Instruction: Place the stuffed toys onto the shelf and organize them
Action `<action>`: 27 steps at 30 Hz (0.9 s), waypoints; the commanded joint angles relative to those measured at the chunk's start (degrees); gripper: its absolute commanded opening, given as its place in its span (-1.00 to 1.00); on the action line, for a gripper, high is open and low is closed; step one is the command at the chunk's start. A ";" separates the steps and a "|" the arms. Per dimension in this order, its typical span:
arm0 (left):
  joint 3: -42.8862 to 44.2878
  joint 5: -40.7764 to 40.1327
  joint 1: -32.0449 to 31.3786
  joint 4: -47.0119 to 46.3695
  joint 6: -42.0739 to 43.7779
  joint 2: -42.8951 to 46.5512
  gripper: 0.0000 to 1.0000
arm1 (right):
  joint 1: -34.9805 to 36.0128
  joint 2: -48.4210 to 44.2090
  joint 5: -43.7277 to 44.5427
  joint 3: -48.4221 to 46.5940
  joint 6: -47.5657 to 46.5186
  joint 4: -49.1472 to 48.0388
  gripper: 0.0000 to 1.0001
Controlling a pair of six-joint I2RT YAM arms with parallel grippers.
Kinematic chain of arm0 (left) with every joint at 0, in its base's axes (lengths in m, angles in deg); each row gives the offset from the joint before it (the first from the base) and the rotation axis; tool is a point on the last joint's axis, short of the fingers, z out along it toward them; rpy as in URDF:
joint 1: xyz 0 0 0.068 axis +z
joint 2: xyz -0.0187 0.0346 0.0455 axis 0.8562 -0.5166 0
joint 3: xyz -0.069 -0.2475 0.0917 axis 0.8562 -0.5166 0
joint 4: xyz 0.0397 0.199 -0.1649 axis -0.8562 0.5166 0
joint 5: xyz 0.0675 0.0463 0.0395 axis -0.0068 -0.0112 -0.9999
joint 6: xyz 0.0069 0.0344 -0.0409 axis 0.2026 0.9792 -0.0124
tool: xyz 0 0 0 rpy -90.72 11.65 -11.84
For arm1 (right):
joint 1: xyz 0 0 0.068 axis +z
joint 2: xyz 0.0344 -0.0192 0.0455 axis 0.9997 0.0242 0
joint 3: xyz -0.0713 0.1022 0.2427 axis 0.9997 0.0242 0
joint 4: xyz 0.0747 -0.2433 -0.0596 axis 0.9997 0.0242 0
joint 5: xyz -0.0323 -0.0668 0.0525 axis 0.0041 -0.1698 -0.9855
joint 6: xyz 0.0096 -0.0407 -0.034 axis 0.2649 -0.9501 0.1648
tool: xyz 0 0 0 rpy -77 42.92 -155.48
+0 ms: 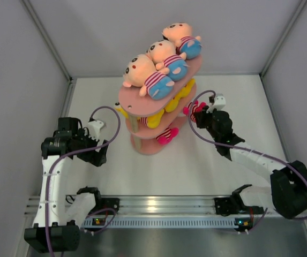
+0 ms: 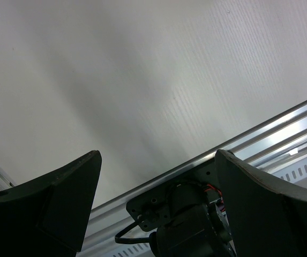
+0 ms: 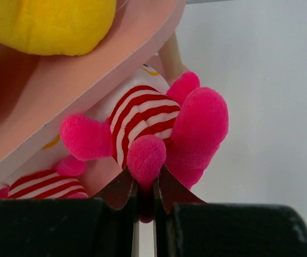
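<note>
The salmon-pink shelf (image 1: 133, 101) stands at the table's middle. Three peach-headed dolls (image 1: 145, 75) with striped shirts and blue bottoms lie on its top tier. Yellow toys (image 1: 169, 105) sit on the middle tier. A pink striped toy (image 1: 167, 136) lies on the bottom tier. My right gripper (image 1: 200, 114) is at the shelf's right side, shut on one limb of a pink toy with red-and-white stripes (image 3: 142, 118), which sits against the lower tier under the middle tier's edge (image 3: 115, 59). My right gripper (image 3: 147, 178) pinches that limb. My left gripper (image 1: 100, 156) is open and empty, left of the shelf.
The left wrist view shows my open left gripper (image 2: 156, 155) over bare white table, with the metal base rail (image 2: 282, 134) and an arm base below. Grey walls enclose the table on three sides. A second pink striped toy (image 3: 40, 184) lies beside the held one.
</note>
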 commanded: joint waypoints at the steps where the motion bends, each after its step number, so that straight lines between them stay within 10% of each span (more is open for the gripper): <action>1: -0.33 0.75 -0.19 -0.81 0.33 0.64 0.86 | -0.51 5.15 -5.14 0.05 2.47 -15.94 -1.00; 15: -0.68 -0.04 -0.19 -0.82 0.06 1.08 0.86 | -0.42 24.44 -7.25 -6.37 6.25 -18.77 -1.00; 27: -1.03 -1.01 -0.19 -0.73 -0.73 2.04 0.87 | -0.68 1.80 -3.92 -0.92 3.01 -4.73 0.99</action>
